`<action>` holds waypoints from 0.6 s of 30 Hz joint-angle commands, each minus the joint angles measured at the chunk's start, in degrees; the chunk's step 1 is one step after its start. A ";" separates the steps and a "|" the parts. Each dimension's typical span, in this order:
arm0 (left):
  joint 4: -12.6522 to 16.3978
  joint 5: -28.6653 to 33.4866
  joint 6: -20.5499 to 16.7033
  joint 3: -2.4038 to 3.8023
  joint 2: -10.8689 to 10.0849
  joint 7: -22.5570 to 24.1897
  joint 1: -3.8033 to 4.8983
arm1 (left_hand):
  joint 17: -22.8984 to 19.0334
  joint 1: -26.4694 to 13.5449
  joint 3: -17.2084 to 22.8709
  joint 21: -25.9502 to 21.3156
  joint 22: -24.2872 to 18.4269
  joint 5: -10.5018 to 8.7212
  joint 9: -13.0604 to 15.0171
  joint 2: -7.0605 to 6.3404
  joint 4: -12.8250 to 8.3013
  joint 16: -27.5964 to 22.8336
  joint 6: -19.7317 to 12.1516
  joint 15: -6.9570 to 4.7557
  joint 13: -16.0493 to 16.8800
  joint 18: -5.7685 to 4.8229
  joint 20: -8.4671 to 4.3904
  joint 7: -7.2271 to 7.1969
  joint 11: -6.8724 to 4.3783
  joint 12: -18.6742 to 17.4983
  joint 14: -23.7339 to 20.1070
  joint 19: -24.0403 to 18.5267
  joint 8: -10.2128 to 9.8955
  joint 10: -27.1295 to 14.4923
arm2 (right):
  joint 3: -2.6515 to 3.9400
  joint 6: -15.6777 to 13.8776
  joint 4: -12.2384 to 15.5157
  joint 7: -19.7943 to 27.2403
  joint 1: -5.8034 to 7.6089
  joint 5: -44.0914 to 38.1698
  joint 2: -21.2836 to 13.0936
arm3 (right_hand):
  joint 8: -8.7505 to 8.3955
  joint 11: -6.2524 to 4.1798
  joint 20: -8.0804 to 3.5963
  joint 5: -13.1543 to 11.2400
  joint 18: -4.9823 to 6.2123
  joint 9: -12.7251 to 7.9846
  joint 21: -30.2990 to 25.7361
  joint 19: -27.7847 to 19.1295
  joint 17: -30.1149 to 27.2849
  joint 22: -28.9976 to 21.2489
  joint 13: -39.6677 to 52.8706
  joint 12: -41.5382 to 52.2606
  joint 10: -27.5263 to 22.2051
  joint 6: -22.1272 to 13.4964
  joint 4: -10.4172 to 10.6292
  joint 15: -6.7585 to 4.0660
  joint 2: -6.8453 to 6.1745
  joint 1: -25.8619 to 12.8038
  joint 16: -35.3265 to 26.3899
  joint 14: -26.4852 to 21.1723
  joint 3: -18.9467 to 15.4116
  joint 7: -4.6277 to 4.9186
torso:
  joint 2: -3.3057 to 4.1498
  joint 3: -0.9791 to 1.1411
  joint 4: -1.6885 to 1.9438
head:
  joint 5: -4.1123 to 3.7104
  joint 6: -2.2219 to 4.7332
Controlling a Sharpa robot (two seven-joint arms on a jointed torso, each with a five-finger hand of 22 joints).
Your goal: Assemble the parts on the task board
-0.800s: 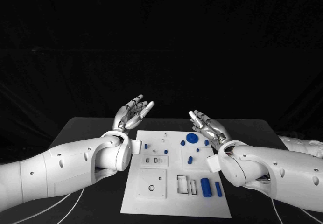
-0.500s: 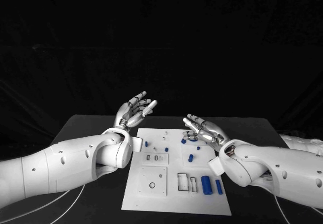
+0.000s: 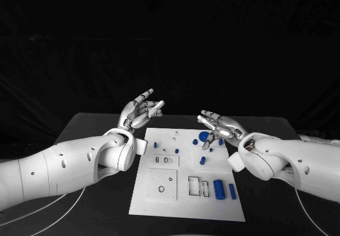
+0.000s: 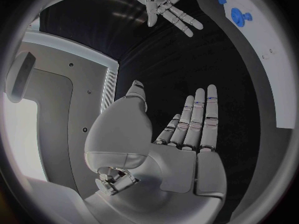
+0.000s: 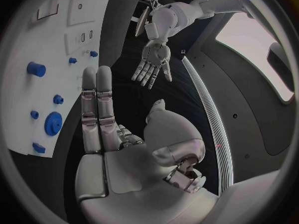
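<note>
The backdrop was black and dim; the white board (image 3: 185, 179) was bright, and wrist views curved at the rim.

The white task board (image 3: 185, 196) lies flat mid-tabletop, its long sides running from the near edge toward the far edge. Small blue parts (image 3: 203, 160) sit scattered over its far half; two blue cylinders (image 3: 219, 187) lie side by side near its right edge.
</note>
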 commanded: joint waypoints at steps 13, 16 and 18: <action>-2.29 -10.30 5.97 -2.81 0.76 -6.55 1.70 | 0.46 0.94 -0.48 -1.62 -2.61 -0.13 4.22 3.08 -0.16 -6.76 26.21 -0.18 0.01 0.68 0.13 6.08 -1.16 -1.56 1.04 -0.19 7.43 4.66 | 0.04 3.49 -5.39 -4.30 3.14 -15.04 1.36 | 19.34 -0.34 1.34 2.52 -7.11 4.60 53.60 19.60 61.07 62.30 0.82 11.52 32.24 38.46 -6.38 1.27 -1.87 17.43 55.26 12.43 3.64 5.55 | 2.38 0.47 1.00 | -1.36 -1.11; -1.48 -10.62 6.44 -2.89 0.23 -7.22 1.82 | 1.00 1.28 -1.21 -1.77 -2.96 -0.03 4.87 3.80 -0.20 -6.60 27.64 -0.59 0.10 0.72 -0.09 5.51 -1.72 -0.80 2.12 0.73 8.77 6.75 | 0.09 2.32 -5.91 -5.71 3.26 -21.87 1.44 | 17.52 -1.88 0.10 1.11 -9.47 4.12 59.29 25.25 62.34 73.78 0.59 9.64 39.36 44.99 -9.06 -0.33 -2.94 21.63 55.89 12.72 5.65 3.68 | 3.24 0.25 1.16 | -1.82 -1.42; -0.90 -10.76 6.63 -2.90 -0.11 -7.48 2.11 | 1.31 1.43 -1.61 -1.81 -3.12 -0.01 5.20 4.17 -0.21 -6.53 28.18 -0.78 0.12 0.74 -0.23 5.27 -1.96 -0.56 2.60 1.22 9.34 7.66 | 0.16 1.40 -6.18 -6.88 3.43 -27.26 1.47 | 16.25 -2.92 -0.40 1.00 -9.74 3.78 59.79 25.89 63.26 74.95 0.62 7.82 42.14 48.02 -10.17 -0.81 -2.70 23.95 56.20 12.88 6.97 2.66 | 3.92 0.11 1.33 | -2.21 -1.47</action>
